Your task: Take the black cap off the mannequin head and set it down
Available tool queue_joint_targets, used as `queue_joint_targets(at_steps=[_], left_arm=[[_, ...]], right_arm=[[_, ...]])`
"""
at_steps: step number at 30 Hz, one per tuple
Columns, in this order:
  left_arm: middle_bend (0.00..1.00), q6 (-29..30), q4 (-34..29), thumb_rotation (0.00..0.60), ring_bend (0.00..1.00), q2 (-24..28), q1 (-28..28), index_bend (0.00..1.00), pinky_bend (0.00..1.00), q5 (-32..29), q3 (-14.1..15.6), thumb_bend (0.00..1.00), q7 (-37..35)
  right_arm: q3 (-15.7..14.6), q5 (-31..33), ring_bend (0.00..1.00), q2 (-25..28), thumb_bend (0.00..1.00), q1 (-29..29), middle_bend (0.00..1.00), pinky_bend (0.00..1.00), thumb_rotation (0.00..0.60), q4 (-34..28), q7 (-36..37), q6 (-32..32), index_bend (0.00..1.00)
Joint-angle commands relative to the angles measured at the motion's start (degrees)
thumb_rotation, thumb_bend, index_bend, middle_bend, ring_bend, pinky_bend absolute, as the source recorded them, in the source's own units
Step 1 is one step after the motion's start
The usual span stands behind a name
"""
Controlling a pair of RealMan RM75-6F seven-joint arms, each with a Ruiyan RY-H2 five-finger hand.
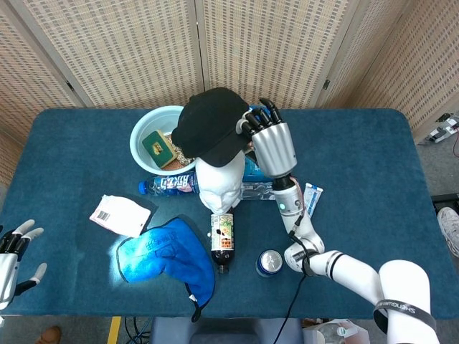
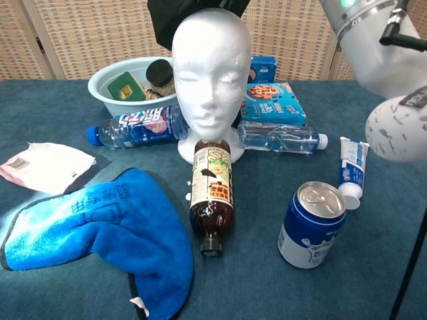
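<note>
The black cap (image 1: 210, 125) hangs in the air above and behind the white mannequin head (image 1: 219, 184), clear of it. My right hand (image 1: 269, 140) grips the cap by its brim. In the chest view the bare mannequin head (image 2: 210, 70) stands upright at centre, and only the cap's lower edge (image 2: 163, 19) shows at the top of the frame. The right forearm (image 2: 373, 37) fills the upper right there. My left hand (image 1: 13, 254) hovers open at the table's near left edge, holding nothing.
A pale bowl (image 1: 141, 135) with snacks stands behind the head. Water bottles (image 2: 137, 127) (image 2: 280, 139), a brown drink bottle (image 2: 211, 193), a blue can (image 2: 312, 223), a tube (image 2: 350, 170), cookie boxes (image 2: 275, 101), a blue cloth (image 2: 100, 233) and a white packet (image 2: 43, 163) lie around it.
</note>
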Motion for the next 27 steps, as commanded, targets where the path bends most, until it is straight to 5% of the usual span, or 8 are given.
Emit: queue_joint_targets(at_steps=[1, 7, 16, 27], left_arm=[[0.14, 0.20, 0.01, 0.600, 0.15, 0.02, 0.16, 0.24, 0.00, 0.02, 0.02, 0.26, -0.11], [0.14, 0.11, 0.08, 0.600, 0.15, -0.03, 0.17, 0.24, 0.00, 0.22, 0.10, 0.26, -0.10], [0.14, -0.80, -0.27, 0.600, 0.15, -0.44, -0.71, 0.24, 0.00, 0.96, -0.05, 0.26, 0.67], [0.14, -2.23, -0.62, 0.600, 0.15, -1.08, -1.62, 0.24, 0.00, 1.13, 0.07, 0.26, 1.86]], right_arm=[[1.08, 0.51, 0.38, 1.25, 0.48, 0.27, 0.51, 0.24, 0.600, 0.47, 0.27, 1.63, 0.77], [0.70, 1.48, 0.38, 6.26, 0.48, -3.84, 0.51, 0.24, 0.600, -2.25, 0.54, 4.80, 0.77], [-3.66, 3.62, 0.38, 12.80, 0.48, -13.17, 0.51, 0.24, 0.600, -5.32, 0.84, 7.10, 0.77], [-8.73, 5.73, 0.38, 10.19, 0.48, -16.94, 0.51, 0.24, 0.600, 1.13, 3.77, 3.71, 0.77]])
